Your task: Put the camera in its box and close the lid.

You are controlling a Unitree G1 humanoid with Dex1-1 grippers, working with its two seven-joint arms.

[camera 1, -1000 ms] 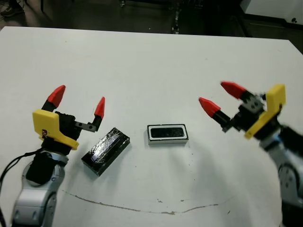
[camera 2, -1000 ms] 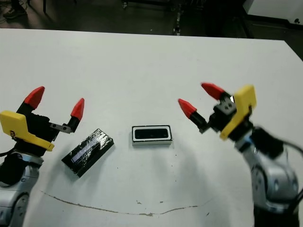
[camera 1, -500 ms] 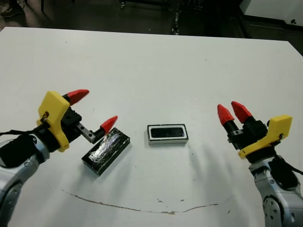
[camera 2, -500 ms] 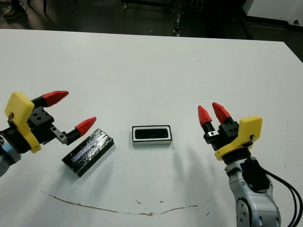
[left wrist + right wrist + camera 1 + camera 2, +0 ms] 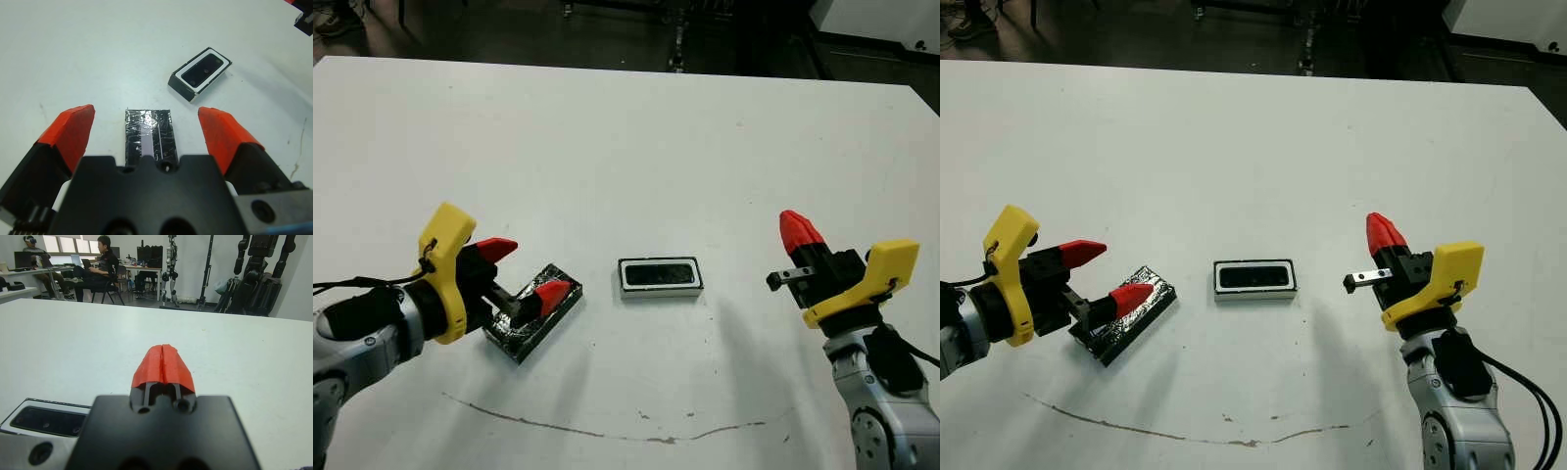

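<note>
The box (image 5: 625, 287), a shallow white-rimmed tray, lies mid-table with the matte-black camera (image 5: 659, 273) flat inside it. To its left lies the lid (image 5: 522, 325), a black cover with a crinkly shiny top, set at a slant. My left gripper (image 5: 527, 269) is open and low over the lid's near end, one red finger on each side; the left wrist view shows the lid (image 5: 148, 137) between the fingers and the box (image 5: 182, 78) beyond. My right gripper (image 5: 800, 233) is shut on nothing, right of the box and apart from it.
A thin dark curved mark (image 5: 607, 431) runs across the table near its front edge. In the right wrist view, people (image 5: 98, 264) sit at desks beyond the table's far edge, and robot stands (image 5: 254, 274) rise there.
My left gripper has dropped toward the lid and now straddles its end. The right gripper's fingers have come fully together.
</note>
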